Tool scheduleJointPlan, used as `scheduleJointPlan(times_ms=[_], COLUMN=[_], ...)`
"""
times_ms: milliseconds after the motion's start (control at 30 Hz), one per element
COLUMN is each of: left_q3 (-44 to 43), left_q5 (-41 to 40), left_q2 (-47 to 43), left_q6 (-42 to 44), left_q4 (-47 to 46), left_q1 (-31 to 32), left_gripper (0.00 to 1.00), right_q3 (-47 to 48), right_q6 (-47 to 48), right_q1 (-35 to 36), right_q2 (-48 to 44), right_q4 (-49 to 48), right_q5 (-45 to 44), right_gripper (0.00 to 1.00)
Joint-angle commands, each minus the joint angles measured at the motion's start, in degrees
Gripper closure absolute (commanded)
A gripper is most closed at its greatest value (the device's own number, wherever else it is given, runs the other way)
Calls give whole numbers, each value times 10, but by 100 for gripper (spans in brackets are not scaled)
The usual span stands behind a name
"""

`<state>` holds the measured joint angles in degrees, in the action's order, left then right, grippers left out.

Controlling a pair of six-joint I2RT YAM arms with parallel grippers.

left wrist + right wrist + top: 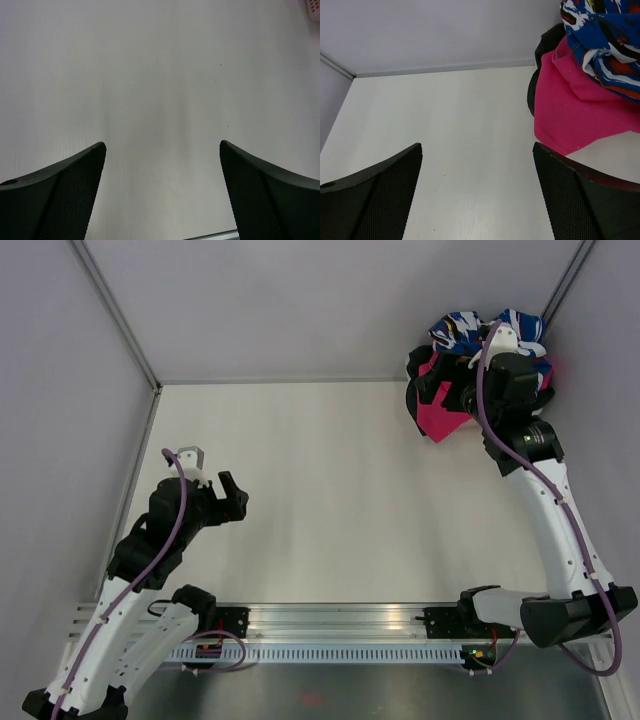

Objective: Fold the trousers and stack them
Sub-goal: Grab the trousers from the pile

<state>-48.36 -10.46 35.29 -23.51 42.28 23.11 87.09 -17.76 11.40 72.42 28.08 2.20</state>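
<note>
Here, table (330, 490): white, under both tools;
trousers (607, 47): crumpled blue heap lying on a pink cloth (570, 112), ahead and to the right of the right tool, by the far wall;
right tool (477, 145): jaws spread wide, holding nothing;
left tool (162, 145): jaws spread wide, holding nothing; trousers well apart, off to its right

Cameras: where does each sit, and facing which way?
Top: above, behind the robot, looking down on the table; both arms show.
Left wrist: on that wrist, looking down at the table; open left gripper shows.
Right wrist: faces the far wall; open right gripper, trousers, pink cloth show.
Shared: top and right wrist both show trousers.
</note>
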Motion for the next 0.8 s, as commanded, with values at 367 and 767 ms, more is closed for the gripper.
scheduleJointPlan(times_ms=[367,767], left_q3=[-5,-1], left_q5=[19,28], left_q2=[7,12], left_q6=[12,20], left_q4=[-18,-26], left_q1=[1,1], left_gripper=[0,0], right_q3=[194,355], right_q6=[25,46], right_q1=[-81,-233], right_q2=[219,370], right_q4=[2,-15], right_q5=[-126,-48], right_gripper=[2,2])
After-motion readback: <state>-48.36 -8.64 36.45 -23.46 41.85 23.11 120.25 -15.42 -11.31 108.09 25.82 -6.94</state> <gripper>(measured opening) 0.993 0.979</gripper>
